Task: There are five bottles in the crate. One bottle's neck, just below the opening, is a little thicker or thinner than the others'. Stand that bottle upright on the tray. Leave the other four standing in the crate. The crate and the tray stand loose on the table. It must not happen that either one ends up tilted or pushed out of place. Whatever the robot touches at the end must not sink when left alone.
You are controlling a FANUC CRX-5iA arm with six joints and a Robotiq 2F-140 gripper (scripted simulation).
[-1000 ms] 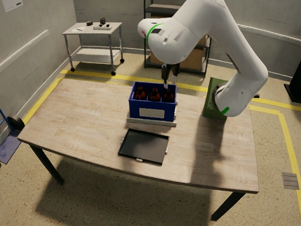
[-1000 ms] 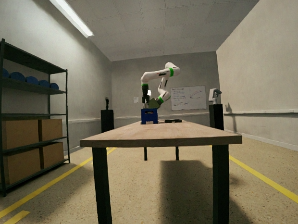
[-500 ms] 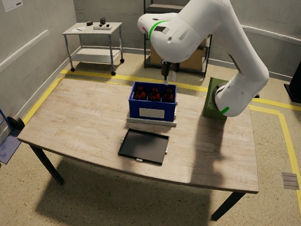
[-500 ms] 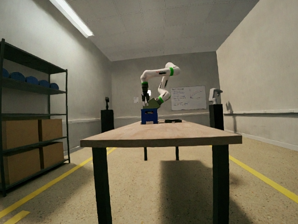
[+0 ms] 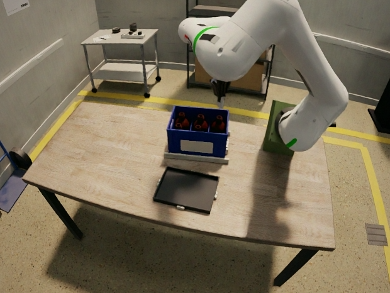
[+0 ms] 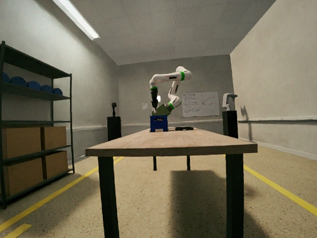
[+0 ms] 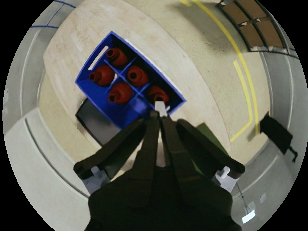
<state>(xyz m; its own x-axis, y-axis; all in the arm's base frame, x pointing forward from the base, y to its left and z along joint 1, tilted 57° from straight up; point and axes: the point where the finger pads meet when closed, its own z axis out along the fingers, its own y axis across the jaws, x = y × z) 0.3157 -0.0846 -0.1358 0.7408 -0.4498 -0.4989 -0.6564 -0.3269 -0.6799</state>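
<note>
A blue crate (image 5: 176, 144) (image 6: 158, 122) (image 7: 85, 83) stands mid-table and holds five brown-red bottles, three in the back row (image 5: 200, 119) and two in the front row (image 5: 178, 126). They also show in the wrist view (image 7: 121, 91). I cannot tell the neck widths apart. The black tray (image 5: 185, 188) (image 6: 183, 128) (image 7: 93, 127) lies empty in front of the crate. My gripper (image 5: 220, 102) (image 6: 154, 107) (image 7: 159, 108) is shut with its fingertips together and nothing between them. It hangs above the crate's back right corner, near the back right bottle (image 5: 218, 121) (image 7: 157, 94).
The crate rests on a pale flat slab (image 5: 195, 157). The arm's green base block (image 5: 271, 132) stands at the table's right back edge. A cart (image 5: 121, 38) and shelves stand beyond the table.
</note>
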